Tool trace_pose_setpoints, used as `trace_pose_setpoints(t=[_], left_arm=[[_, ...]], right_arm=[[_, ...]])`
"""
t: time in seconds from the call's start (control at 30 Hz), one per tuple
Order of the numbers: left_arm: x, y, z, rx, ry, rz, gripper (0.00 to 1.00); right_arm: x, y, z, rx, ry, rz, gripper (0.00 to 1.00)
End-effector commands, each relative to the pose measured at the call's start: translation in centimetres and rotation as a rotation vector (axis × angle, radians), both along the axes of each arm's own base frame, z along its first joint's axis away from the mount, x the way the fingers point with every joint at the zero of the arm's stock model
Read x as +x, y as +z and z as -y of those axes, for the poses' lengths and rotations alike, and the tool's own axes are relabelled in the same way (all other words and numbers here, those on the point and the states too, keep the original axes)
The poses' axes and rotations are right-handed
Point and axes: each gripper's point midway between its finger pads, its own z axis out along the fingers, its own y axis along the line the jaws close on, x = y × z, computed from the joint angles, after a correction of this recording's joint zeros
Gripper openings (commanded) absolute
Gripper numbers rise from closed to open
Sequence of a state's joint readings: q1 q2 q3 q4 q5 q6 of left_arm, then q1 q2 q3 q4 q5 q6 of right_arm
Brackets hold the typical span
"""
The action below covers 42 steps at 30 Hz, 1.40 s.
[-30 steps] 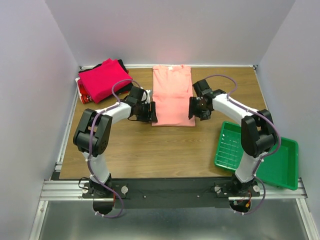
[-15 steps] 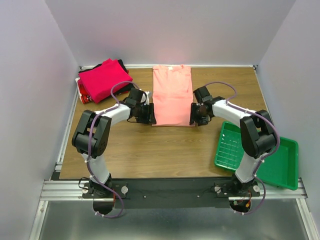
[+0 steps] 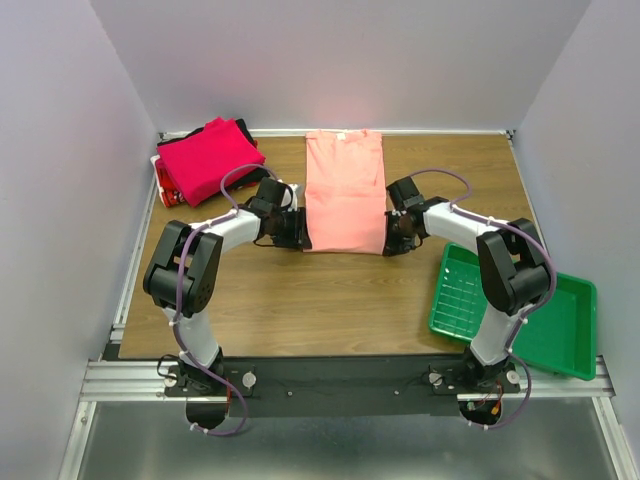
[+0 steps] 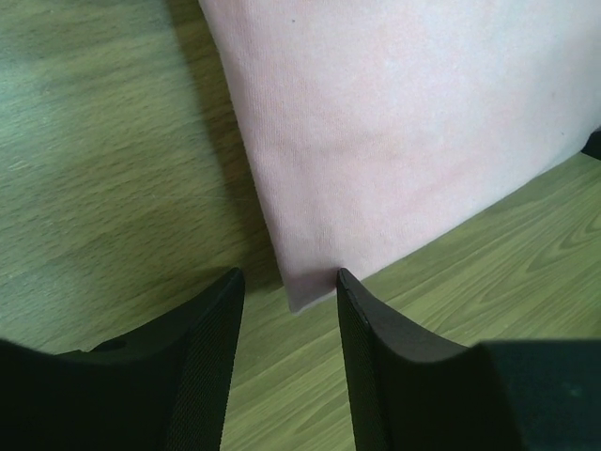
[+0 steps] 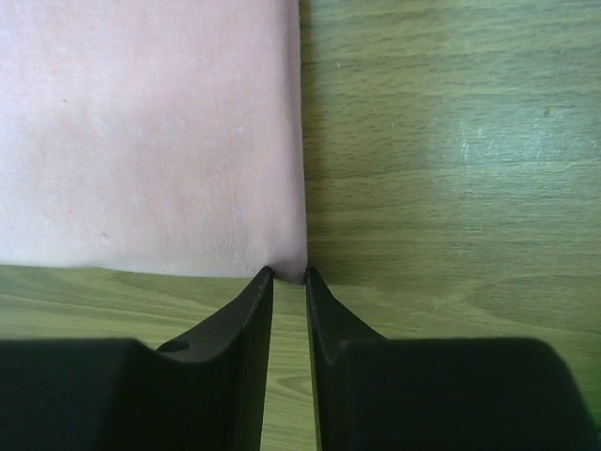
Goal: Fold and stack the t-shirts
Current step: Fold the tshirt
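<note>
The salmon-pink t-shirt [image 3: 345,190] lies flat, folded into a long strip, at the centre of the wooden table [image 3: 300,300], with the other folded t-shirts [image 3: 208,158] stacked at the far left. The left gripper [image 4: 286,277] is open, with its jaws straddling the strip's near-left corner. The right gripper [image 5: 286,274] has its jaws almost together around the near-right corner, and it cannot be determined whether they clamp the cloth.

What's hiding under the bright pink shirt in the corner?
Under the magenta shirt a red shirt peeks out at the near edge, and a black shirt at the far edge. Anything else in the pile is covered.
</note>
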<state>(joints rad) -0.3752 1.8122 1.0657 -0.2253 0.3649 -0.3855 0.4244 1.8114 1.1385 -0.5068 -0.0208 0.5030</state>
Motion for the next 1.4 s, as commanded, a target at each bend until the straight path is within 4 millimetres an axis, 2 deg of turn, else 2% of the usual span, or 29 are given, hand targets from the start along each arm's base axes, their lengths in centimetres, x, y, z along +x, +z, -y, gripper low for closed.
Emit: trace_pose_setpoints(t=[0.0, 0.23, 0.3, 0.63, 0.67, 0.77, 0.9, 1.03, 1.17, 1.37], left_arm=[[-2.2, -1.6, -0.3, 0.014, -0.018, -0.075, 0.50], [-2.3, -2.1, -0.4, 0.022, -0.018, -0.083, 0.46], [-2.3, -2.2, -0.2, 0.017, -0.023, -0.087, 0.42], [-2.7, -2.7, 0.5, -0.001, -0.052, -0.103, 0.32], [-2.9, -2.7, 0.7, -0.006, -0.061, -0.106, 0.27], [-3.1, -3.1, 1.0, -0.011, -0.074, -0.119, 0.19], [-3.3, -3.3, 1.0, -0.003, -0.083, -0.125, 0.00], [-2.9, -3.2, -0.1, 0.061, -0.066, -0.101, 0.00], [-2.6, -2.8, -1.5, 0.132, -0.043, -0.074, 0.00], [-2.9, -2.4, -2.2, 0.157, -0.032, -0.068, 0.00]], right_arm=[[-0.9, -1.5, -0.1, 0.009, -0.002, -0.048, 0.26], [-0.7, -1.4, -0.2, 0.013, -0.002, -0.047, 0.26], [-0.7, -1.4, -0.2, 0.012, -0.003, -0.046, 0.26], [-0.5, -1.3, -0.2, 0.013, -0.010, -0.042, 0.22], [-0.5, -1.3, -0.2, 0.013, -0.011, -0.040, 0.22], [-0.6, -1.3, -0.2, 0.013, -0.010, -0.040, 0.21], [-0.6, -1.2, -0.1, 0.010, -0.011, -0.037, 0.12], [-0.8, -0.8, 0.1, 0.008, -0.011, -0.029, 0.01], [-1.5, -0.5, 0.9, -0.018, -0.020, -0.024, 0.00], [-1.9, -0.2, 1.9, -0.054, -0.035, -0.019, 0.00]])
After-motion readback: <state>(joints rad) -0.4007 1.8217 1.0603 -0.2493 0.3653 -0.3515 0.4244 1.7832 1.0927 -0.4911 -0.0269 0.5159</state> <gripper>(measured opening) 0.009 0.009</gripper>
